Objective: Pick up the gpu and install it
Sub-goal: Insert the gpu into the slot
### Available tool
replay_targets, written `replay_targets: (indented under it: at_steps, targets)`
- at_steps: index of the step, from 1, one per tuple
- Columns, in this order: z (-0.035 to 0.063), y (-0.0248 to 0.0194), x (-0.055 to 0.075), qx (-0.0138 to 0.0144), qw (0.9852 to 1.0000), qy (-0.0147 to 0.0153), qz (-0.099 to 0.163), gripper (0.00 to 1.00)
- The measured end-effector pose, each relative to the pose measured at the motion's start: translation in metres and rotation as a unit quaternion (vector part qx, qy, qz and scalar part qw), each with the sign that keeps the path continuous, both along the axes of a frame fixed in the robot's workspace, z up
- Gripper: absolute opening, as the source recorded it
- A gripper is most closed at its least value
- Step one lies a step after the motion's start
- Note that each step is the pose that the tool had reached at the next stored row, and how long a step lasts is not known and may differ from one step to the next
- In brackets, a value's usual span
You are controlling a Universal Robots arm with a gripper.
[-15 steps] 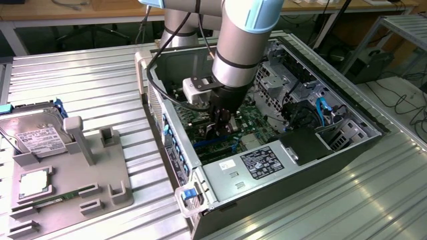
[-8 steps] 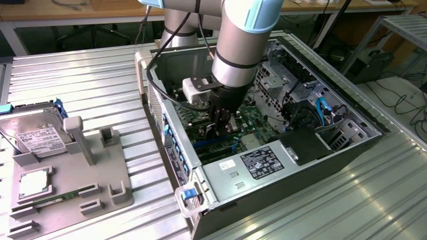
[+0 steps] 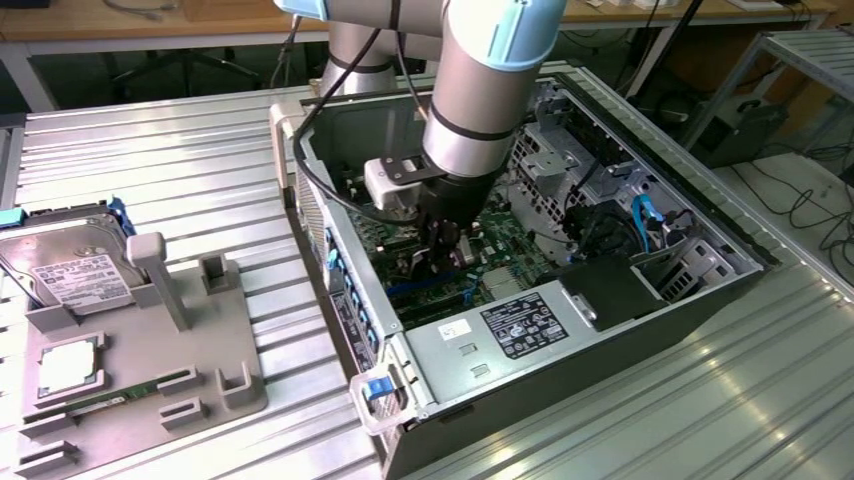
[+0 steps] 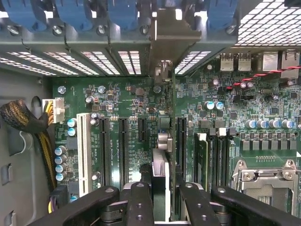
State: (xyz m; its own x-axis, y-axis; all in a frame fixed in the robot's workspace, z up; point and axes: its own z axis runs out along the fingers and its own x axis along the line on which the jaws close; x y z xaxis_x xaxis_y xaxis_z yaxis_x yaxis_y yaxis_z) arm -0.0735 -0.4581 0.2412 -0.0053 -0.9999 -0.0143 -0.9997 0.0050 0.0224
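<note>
The gpu (image 4: 162, 141) appears edge-on in the wrist view, standing upright over the green motherboard (image 4: 122, 94) between the black expansion slots. Its silver end bracket (image 4: 171, 33) reaches up to the case's rear slot openings. My gripper (image 4: 160, 200) is shut on the card, one black finger (image 4: 138, 202) on each side of it. In the exterior view the gripper (image 3: 447, 245) is lowered deep into the open computer case (image 3: 534, 330), and the card below it is mostly hidden by the wrist.
A grey fixture tray (image 3: 200, 340) lies at the exterior view's left with a hard drive (image 3: 74, 265), a processor (image 3: 67, 365) and a memory stick (image 3: 114, 398). Inside the case are blue slot latches (image 4: 75, 12), a sleeved cable bundle (image 4: 23, 120), a fitted memory module (image 4: 201, 155) and the processor socket (image 4: 265, 181).
</note>
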Motion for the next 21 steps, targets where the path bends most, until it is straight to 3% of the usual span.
replay_targets:
  at_steps: [15, 21]
  targets:
    - [-0.0164, -0.0002, 0.000, -0.0008, 1.0000, 0.0021, 0.000, 0.27]
    - [-0.0171, 0.0000, 0.000, -0.0001, 1.0000, 0.0019, 0.000, 0.27]
